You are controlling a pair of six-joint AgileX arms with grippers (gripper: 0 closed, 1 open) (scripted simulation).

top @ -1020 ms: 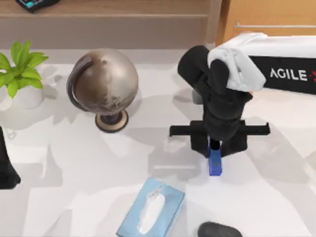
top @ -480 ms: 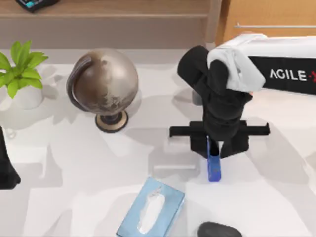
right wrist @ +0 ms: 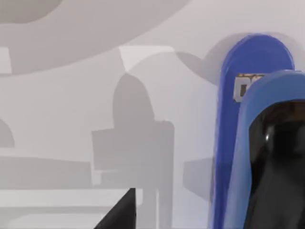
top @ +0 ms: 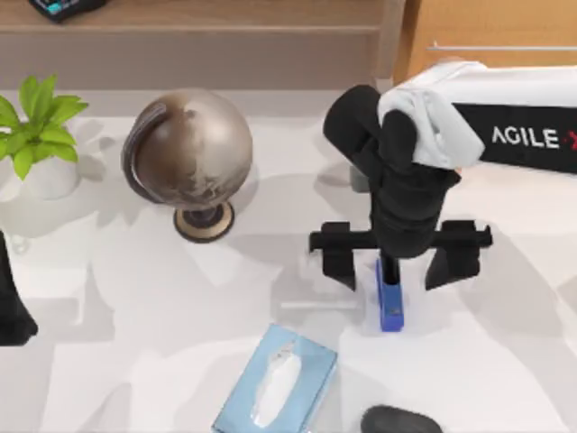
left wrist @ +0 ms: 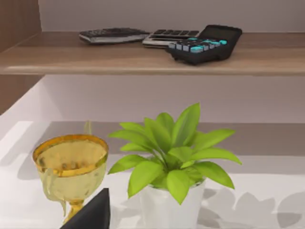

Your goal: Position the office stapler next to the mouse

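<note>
top view: your right gripper [top: 391, 268] sits right of table centre, fingers spread wide either side of the narrow bright blue office stapler [top: 390, 302], not touching it. the stapler lies on the white table [top: 135, 316], apart from the rounded dark grey mouse [top: 400, 420] at the front edge. left arm [top: 13, 302] parked at the left edge; can't tell its fingers.
right wrist view: blue stapler [right wrist: 248, 124] close up.

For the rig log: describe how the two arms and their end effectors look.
The right arm has a white shell with a black panel bearing white AGILE lettering, then a black wrist. Its end effector is black: a straight crossbar with two blocky fingers. No cables show. Of the left arm, a plain black piece shows at the top view's left edge.
</note>
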